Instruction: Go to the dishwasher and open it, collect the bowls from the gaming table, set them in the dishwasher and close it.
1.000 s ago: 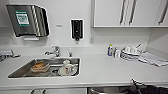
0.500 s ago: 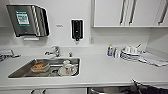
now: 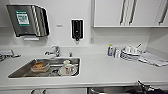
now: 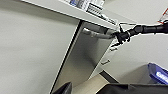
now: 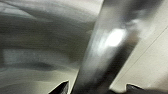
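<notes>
Gripping dishwasher (image 4: 82, 57) handle (image 4: 96, 34), right fingers (image 4: 119, 37).

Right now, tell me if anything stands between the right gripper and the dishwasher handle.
Nothing visible does. In the left wrist view the right gripper is already at the bar handle on the dishwasher, under the counter edge.

On view: 1 sink (image 3: 17, 72), 1 tap (image 3: 55, 51), 1 dishwasher (image 4: 82, 62), 1 soap dispenser (image 3: 77, 29), 1 towel dispenser (image 3: 27, 21).
</notes>
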